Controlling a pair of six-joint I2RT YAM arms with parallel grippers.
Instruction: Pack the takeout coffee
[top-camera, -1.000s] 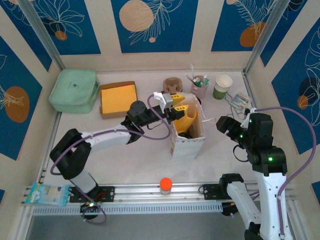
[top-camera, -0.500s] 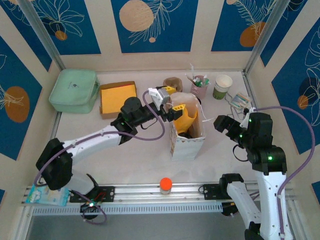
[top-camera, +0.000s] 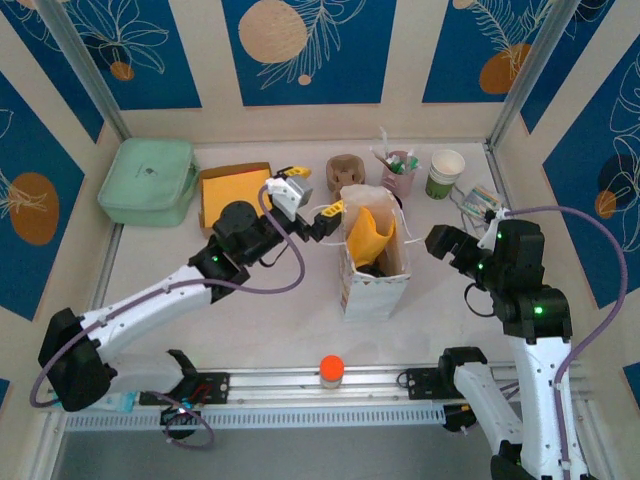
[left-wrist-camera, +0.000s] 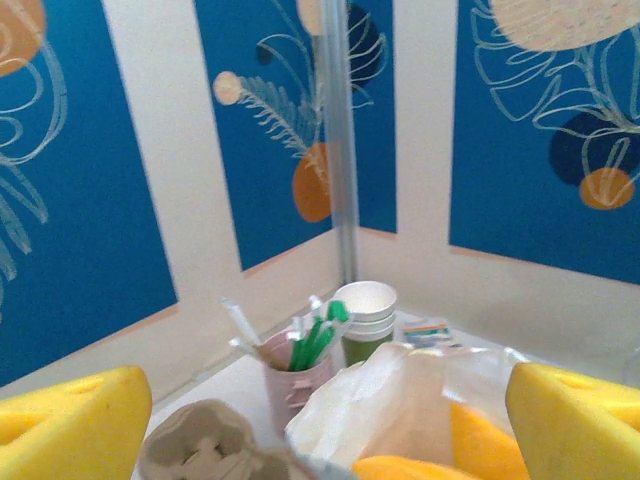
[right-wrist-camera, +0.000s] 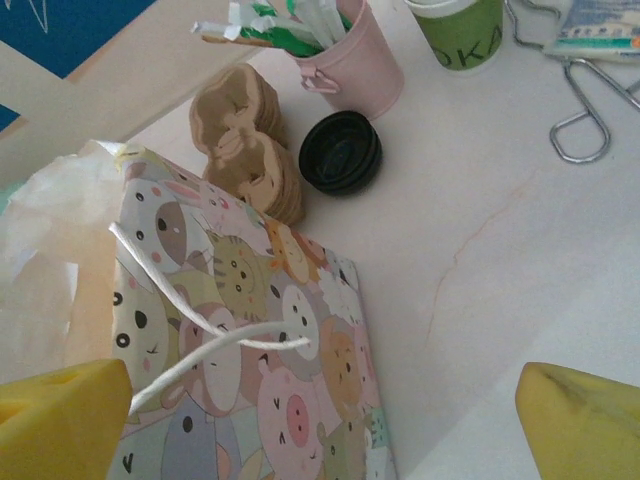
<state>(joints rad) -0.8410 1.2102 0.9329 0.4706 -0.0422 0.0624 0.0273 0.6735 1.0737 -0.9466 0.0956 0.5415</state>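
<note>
A cartoon-animal paper bag (top-camera: 375, 285) stands open mid-table, holding an orange wrapper (top-camera: 368, 235) over something dark (top-camera: 372, 266). I cannot tell whether that dark thing is the takeout coffee. My left gripper (top-camera: 313, 192) hangs open and empty just left of the bag's mouth. From its wrist, the left gripper (left-wrist-camera: 325, 430) looks over the bag's pale top (left-wrist-camera: 400, 400). My right gripper (top-camera: 441, 243) stands open and empty to the right of the bag. The right gripper (right-wrist-camera: 320, 430) faces the bag's side (right-wrist-camera: 250, 330). A round black lid (right-wrist-camera: 340, 152) sits on the table behind the bag.
Along the back stand brown cup carriers (top-camera: 345, 170), a pink cup of sticks (top-camera: 400, 172) and a lidless green-and-white cup (top-camera: 445, 172). A box lined in orange (top-camera: 235, 197) and a mint pouch (top-camera: 148, 180) lie back left. Packets and a wire clip (top-camera: 480, 203) lie right.
My left gripper has drawn back from over the bag's mouth to the left and opened wide. The right gripper opened a little and hardly moved.
</note>
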